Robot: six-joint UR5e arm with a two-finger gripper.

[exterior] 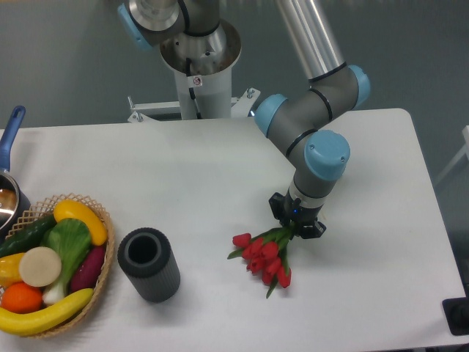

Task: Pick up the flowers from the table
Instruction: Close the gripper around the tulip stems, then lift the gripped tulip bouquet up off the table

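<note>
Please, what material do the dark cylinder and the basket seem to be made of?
The dark cylinder looks like matte dark grey foam or rubber: ribbed sides, no shine, thick wall around a hollow top. The basket looks like woven tan wicker, judging by its braided rim.
</note>
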